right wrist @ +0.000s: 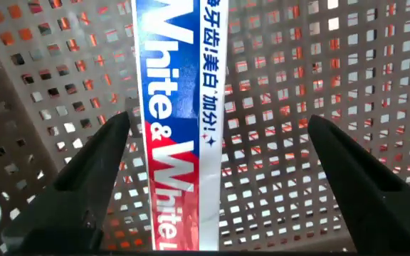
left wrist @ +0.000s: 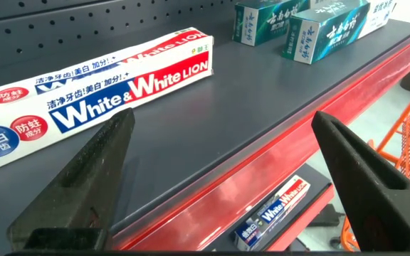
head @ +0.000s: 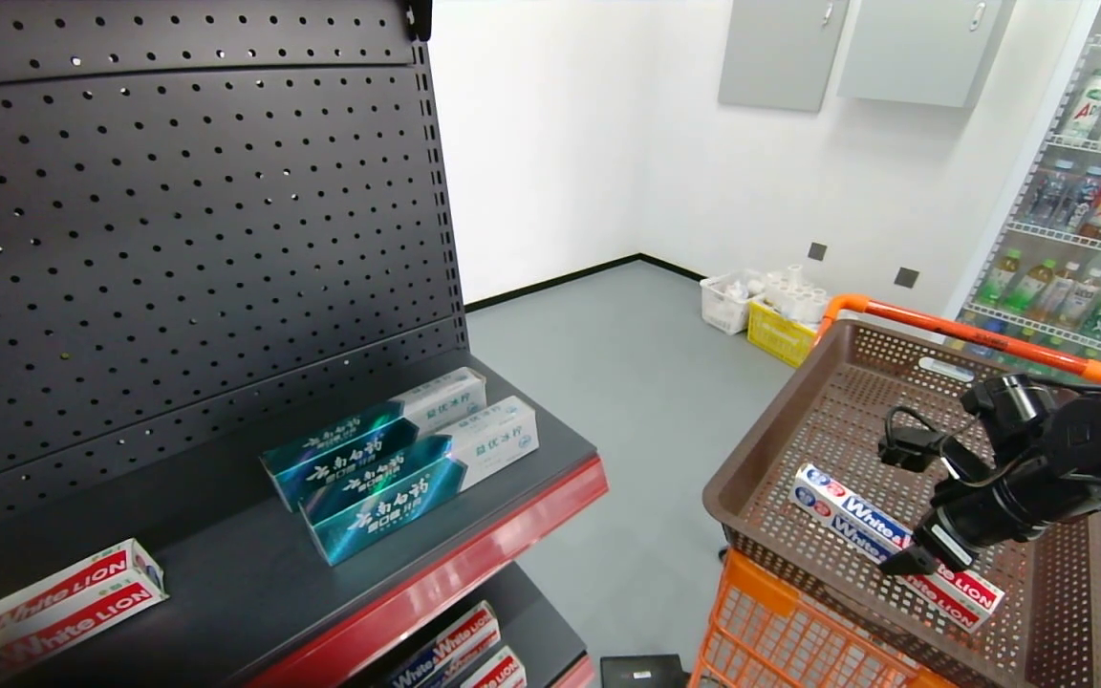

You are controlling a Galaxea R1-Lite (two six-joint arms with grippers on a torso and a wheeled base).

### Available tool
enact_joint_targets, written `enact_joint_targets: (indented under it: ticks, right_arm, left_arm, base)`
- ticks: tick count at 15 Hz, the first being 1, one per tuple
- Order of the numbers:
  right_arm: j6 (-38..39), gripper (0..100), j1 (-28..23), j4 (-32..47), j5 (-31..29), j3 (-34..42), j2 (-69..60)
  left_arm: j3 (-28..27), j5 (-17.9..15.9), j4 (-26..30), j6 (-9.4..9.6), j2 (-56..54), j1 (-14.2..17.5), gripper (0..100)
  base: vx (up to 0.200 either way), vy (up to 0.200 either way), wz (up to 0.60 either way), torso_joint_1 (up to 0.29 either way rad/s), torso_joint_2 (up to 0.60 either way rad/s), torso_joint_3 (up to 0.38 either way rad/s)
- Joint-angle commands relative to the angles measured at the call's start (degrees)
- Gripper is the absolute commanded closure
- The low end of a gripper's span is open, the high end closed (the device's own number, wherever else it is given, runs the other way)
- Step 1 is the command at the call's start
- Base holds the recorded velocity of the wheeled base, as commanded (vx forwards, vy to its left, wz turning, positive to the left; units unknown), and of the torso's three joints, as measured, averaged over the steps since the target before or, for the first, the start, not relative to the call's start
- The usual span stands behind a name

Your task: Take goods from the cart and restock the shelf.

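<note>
Shelf point(head: 254, 573): partly stocked, well apart from the cart basket point(head: 770, 420).
Toothpaste box point(right wrist: 180, 121): lies flat in that basket, directly under our right jaws.
Right jaws: open, one either side of its long axis; we think not yet touching.

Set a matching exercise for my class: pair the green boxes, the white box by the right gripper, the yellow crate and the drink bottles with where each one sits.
Things
1. green boxes
2. white box by the right gripper
3. yellow crate
4. drink bottles

Places
A. on the floor
B. on wire racks
C. on the dark shelf
D. in the brown basket

Pairs: 1-C, 2-D, 3-A, 4-B
</note>
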Motion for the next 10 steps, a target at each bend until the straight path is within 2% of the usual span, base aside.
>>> enact_joint_targets:
  ticks: [1,7,8,10]
  right_arm:
    - [-0.03,0,-0.07,-0.73,0.01,-0.08,1.46]
    - [-0.12,0,-0.07,-1.96,0.1,-0.17,2.61]
    - [-0.12,100,0.02,-2.14,0.19,-0.34,2.69]
    - [-0.03,100,0.28,-2.58,0.01,0.01,2.25]
  left_arm:
    - [0.0,0.02,-0.04,-0.1,0.07,0.02,0]
    - [0.0,0.02,-0.04,-0.02,0.07,0.02,0]
    - [0.0,0.02,-0.04,-0.02,0.07,0.02,0]
    - [0.0,0.02,-0.04,-0.02,0.07,0.02,0]
  base:
    - [0.0,0.0,0.0,0.0,0.0,0.0]
    - [0.0,0.0,0.0,0.0,0.0,0.0]
    - [0.0,0.0,0.0,0.0,0.0,0.0]
    - [0.0,0.0,0.0,0.0,0.0,0.0]
